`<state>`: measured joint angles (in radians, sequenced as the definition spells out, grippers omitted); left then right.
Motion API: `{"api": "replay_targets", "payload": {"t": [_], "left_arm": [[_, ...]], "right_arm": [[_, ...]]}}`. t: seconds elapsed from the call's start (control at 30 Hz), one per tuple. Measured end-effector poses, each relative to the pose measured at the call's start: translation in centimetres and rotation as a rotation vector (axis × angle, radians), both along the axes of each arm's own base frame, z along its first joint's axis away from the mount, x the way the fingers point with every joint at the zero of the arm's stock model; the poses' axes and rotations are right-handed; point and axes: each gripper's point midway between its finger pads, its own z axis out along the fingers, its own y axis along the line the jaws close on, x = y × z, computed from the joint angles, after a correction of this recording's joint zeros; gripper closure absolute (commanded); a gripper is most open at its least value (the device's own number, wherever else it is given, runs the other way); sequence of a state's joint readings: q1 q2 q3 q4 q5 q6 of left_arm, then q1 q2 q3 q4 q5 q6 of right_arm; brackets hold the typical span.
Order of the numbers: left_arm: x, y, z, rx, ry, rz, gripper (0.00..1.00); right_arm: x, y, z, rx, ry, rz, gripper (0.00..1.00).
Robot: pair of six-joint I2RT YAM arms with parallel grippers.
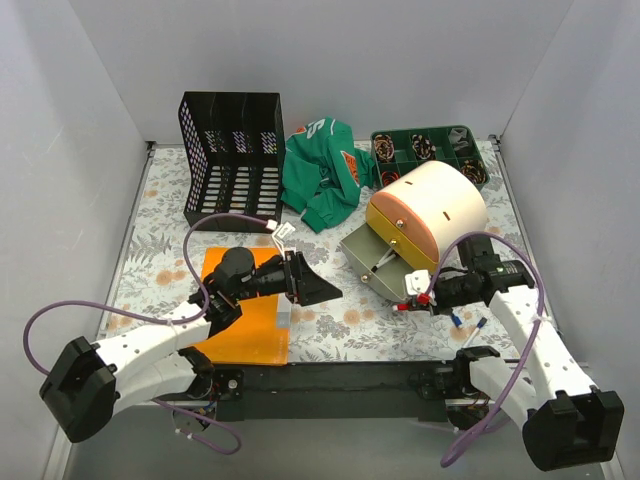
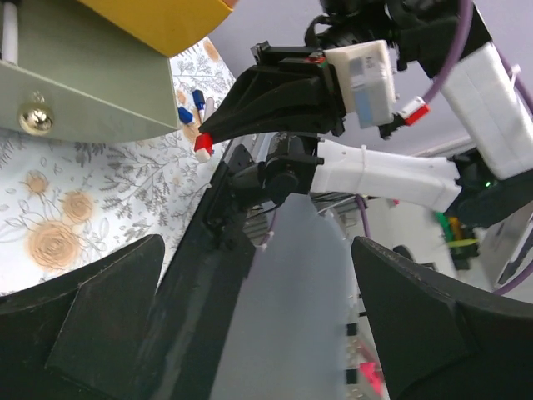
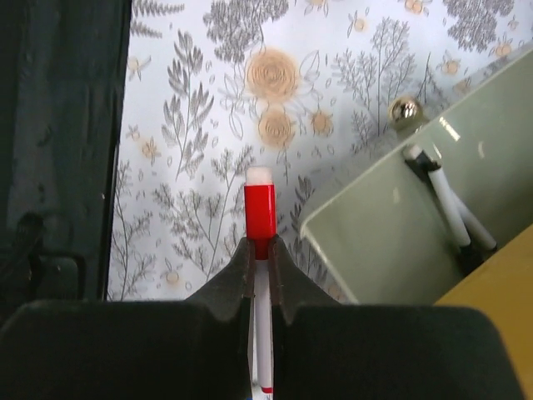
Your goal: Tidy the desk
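Floral worktop (image 1: pixel 350 330) spread under both arms, we noted. Right fingers (image 3: pixel 244 265) clamped on red-capped marker (image 3: pixel 260 207), its long axis in line with fingers, cap leading. Open green drawer (image 3: pixel 379 242), pens (image 3: pixel 441 200) inside, lay just beside cap, a little farther out and toward worktop's middle. Right arm clearly nearer drawer. Left fingers (image 1: pixel 318 290) gaped wide, empty, just right of orange folder (image 1: pixel 250 335). Next, we judged: short sideways carry over drawer's rim.
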<state>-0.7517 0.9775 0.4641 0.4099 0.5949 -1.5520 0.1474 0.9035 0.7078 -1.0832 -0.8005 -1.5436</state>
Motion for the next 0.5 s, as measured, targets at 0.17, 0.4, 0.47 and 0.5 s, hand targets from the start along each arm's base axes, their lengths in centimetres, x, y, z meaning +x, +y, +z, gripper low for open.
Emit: {"api": "replay_targets", "payload": {"t": [0.17,0.4,0.47,0.5], "left_arm": [[0.2,-1.1,-0.9,-0.005,0.151,0.028,0.11],[0.6,-3.0,-3.1,0.061,0.251,0.03,0.21],[0.8,-3.7,-3.1,0.071,0.258,0.021,0.23],[0.9,-4.0,-3.2,0.077,0.261,0.017,0.24]], "right_arm": [[0.0,2.8,1.5,0.056,0.057,-0.013,0.99],[1.2,5.6,4.5,0.133,0.108,-0.053,0.99],[1.6,6.1,5.4,0.157,0.105,-0.058,0.99],[1.7,6.3,5.8,0.166,0.102,-0.058,0.99]]}}
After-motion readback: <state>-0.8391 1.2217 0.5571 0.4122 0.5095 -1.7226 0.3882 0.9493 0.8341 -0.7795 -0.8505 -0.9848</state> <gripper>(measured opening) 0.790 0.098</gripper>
